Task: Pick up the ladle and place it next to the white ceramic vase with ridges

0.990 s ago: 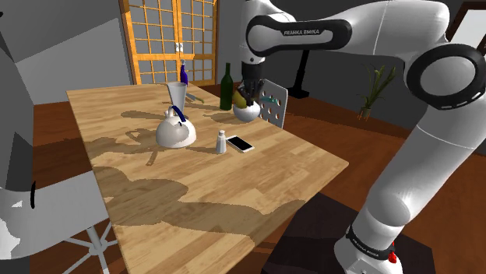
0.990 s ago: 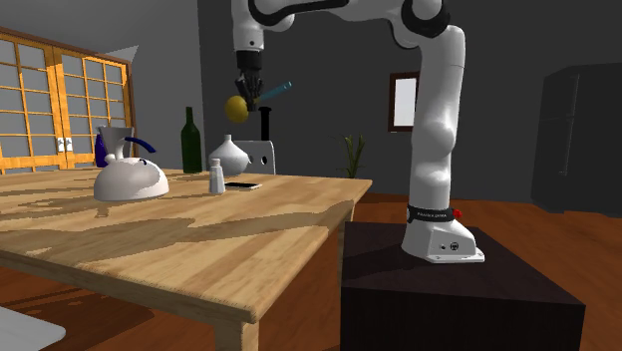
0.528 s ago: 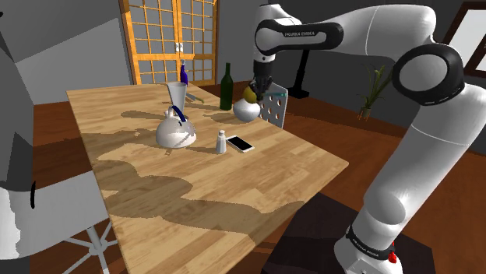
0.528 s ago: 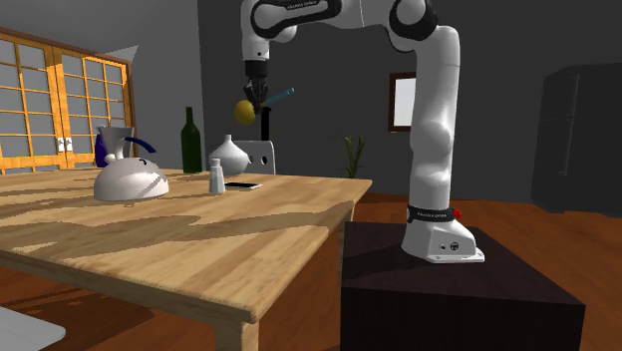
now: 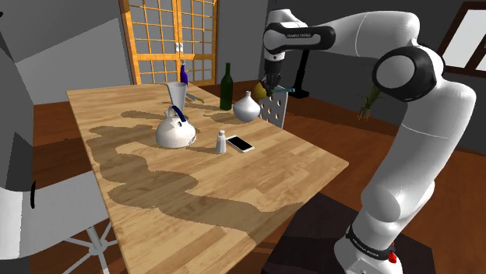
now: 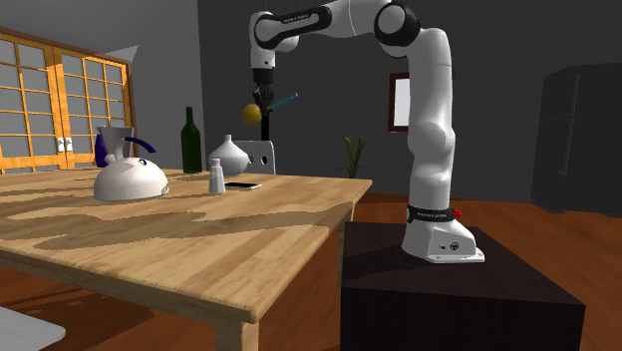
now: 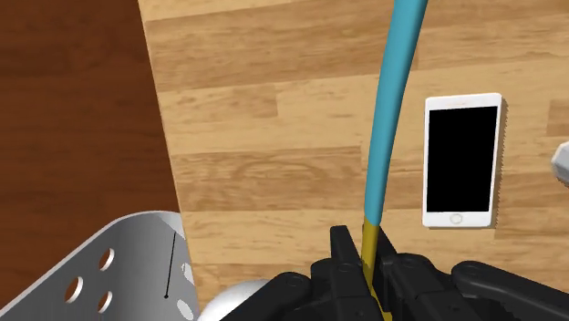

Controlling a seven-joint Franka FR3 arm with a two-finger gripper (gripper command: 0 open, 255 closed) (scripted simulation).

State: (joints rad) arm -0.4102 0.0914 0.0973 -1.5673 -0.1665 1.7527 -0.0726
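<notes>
The ladle has a yellow bowl [image 5: 259,92] and a blue handle [image 7: 387,109]. It hangs in the air above the table's far side, and my gripper [image 5: 271,82] is shut on it where the yellow stem meets the handle [image 7: 367,239]. In the second exterior view the bowl [image 6: 251,113] hangs below the gripper [image 6: 262,96] and the handle [image 6: 283,100] sticks out to that view's right. The white ridged vase [image 5: 246,109] stands on the table just below the ladle, a little toward the shoulder view's left, and it also appears in the second exterior view [image 6: 228,156].
A grey perforated panel [image 5: 274,109] stands beside the vase. A white phone [image 7: 462,160], a salt shaker [image 5: 221,142], a white kettle [image 5: 174,131] and a dark green bottle [image 5: 227,87] share the wooden table [image 5: 234,187]. Brown floor lies beyond its far edge.
The gripper has carried the ladle toward the shoulder view's right, from over the vase to over the perforated panel. The grip has stayed shut.
</notes>
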